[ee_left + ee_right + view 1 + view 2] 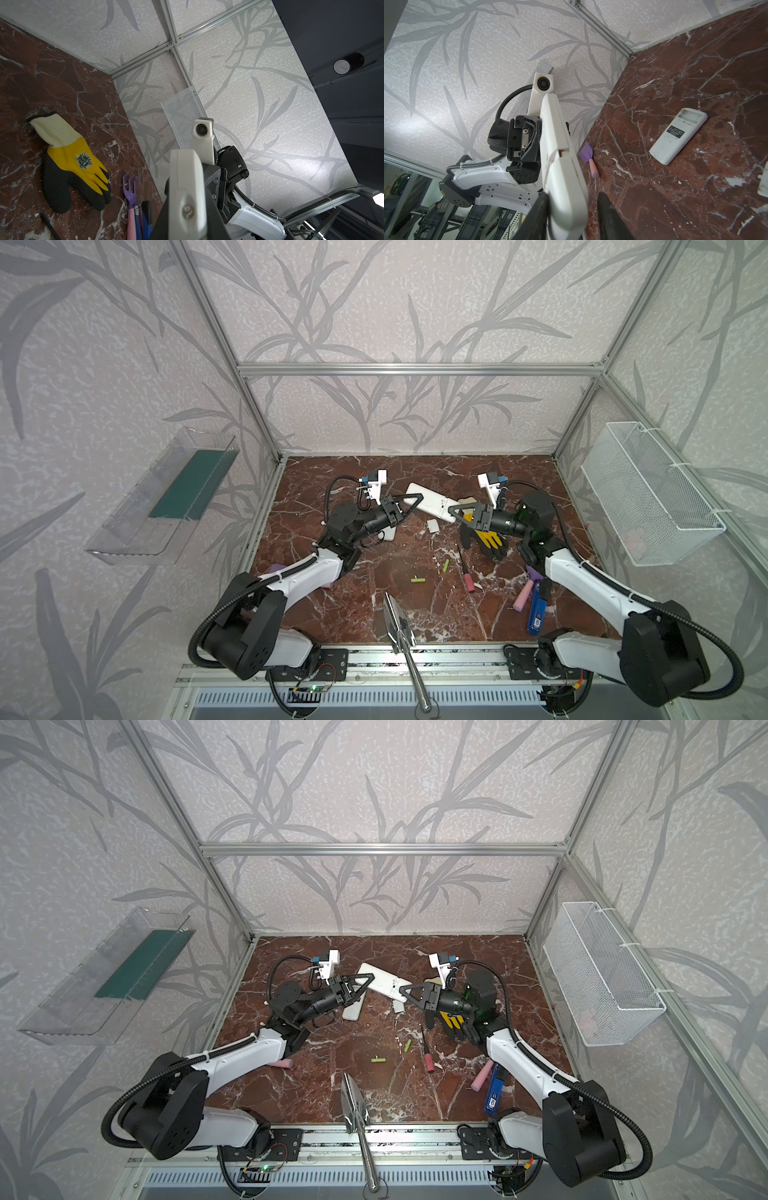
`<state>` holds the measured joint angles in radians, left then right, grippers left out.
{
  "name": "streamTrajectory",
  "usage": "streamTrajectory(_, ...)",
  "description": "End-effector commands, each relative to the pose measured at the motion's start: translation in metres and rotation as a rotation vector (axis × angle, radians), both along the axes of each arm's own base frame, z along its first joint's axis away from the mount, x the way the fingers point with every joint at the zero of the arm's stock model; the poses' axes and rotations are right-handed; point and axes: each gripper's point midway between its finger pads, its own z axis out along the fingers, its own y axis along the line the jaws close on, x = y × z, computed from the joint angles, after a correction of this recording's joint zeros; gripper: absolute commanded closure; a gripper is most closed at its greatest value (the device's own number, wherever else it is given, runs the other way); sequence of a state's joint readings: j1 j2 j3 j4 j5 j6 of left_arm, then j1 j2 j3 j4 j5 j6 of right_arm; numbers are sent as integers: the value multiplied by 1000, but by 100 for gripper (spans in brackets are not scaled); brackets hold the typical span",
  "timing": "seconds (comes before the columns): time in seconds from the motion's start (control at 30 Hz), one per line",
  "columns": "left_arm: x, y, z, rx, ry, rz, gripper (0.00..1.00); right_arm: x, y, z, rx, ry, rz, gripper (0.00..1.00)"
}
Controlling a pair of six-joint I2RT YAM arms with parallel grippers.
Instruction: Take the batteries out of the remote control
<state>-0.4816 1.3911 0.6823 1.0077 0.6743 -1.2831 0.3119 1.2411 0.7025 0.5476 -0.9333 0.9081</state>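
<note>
Both arms are up at the white remote (432,502), lifted off the marble table (353,614) and slung between them. The left gripper (414,501) is clamped hard on the remote's left end, fingers pinching the body, and the right wrist camera shows that same clamp from the other side. The right gripper (456,515) is at the opposite end, above the yellow-and-black glove (76,164). Its jaws stand loose: in the right wrist view one finger (538,216) lies against the remote's edge while the other stands clear, table showing in the gap, so nothing is pinched there. Down on the table, in the middle and well apart from both grippers, lies one lime green battery (418,580). A second lime green battery (445,565) is near it, just left of the pink-handled screwdriver (466,574). A second remote (679,136) lies flat below the left gripper, back up, battery bay uncovered. A small white cover (433,526) rests on the table between the two grippers
</note>
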Motion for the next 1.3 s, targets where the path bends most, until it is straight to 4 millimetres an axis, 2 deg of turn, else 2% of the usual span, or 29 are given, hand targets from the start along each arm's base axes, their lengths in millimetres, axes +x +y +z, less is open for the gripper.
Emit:
streamTrajectory(0.0,-1,5,34,-81,-84,9,100,3,-1,-9,-26,20,-15,55)
streamTrajectory(0.1,0,3,28,-73,-68,6,100,5,0,-6,-24,15,-15,52)
streamTrajectory(0.37,3,2,18,-54,-46,9,100,8,1,-7,-37,18,-27,53)
streamTrajectory(0.7,9,1,8,-15,-26,33,100,6,-5,-15,-150,17,-81,62)
streamTrajectory(1.27,14,-1,-1,-12,-2,41,100,9,3,-16,-121,15,-74,77)
